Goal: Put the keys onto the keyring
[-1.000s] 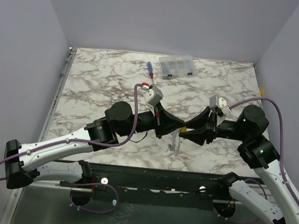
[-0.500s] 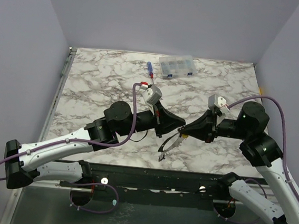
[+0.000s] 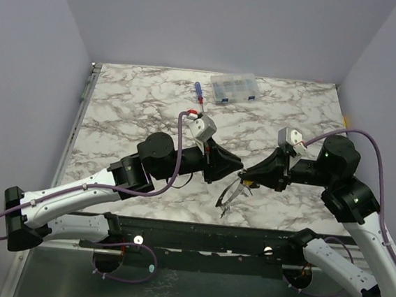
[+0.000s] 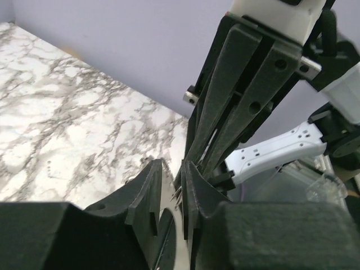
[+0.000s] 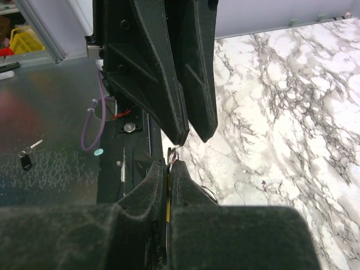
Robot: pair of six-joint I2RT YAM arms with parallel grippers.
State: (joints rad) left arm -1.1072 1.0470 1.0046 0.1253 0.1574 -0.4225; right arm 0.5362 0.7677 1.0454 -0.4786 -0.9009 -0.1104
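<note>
The two grippers meet tip to tip over the table's near middle. My right gripper [image 3: 244, 174] is shut on the keyring [image 3: 228, 195], which hangs tilted below its tip. A yellow key [image 3: 245, 186] sits at the tip. In the right wrist view the right gripper [image 5: 169, 164] pinches a yellow edge, and thin ring wires [image 5: 173, 152] stick out. My left gripper [image 3: 239, 168] is just above, its jaws a little apart and empty [image 5: 191, 138]. In the left wrist view the left gripper [image 4: 173, 169] shows marble through its gap. Blue and black keys are not seen on the ring.
A blue-and-red screwdriver [image 3: 198, 92] and a clear compartment box [image 3: 234, 88] lie at the table's far middle. The table's near edge and the black base rail [image 3: 204, 233] are right below the grippers. A small black-headed key-like thing [image 5: 25, 162] lies on the metal shelf.
The ring hung straight down between the touching tips, then swung out left. It now hangs tilted under the right gripper. The right arm has shifted slightly right, and the left tip stays close.
</note>
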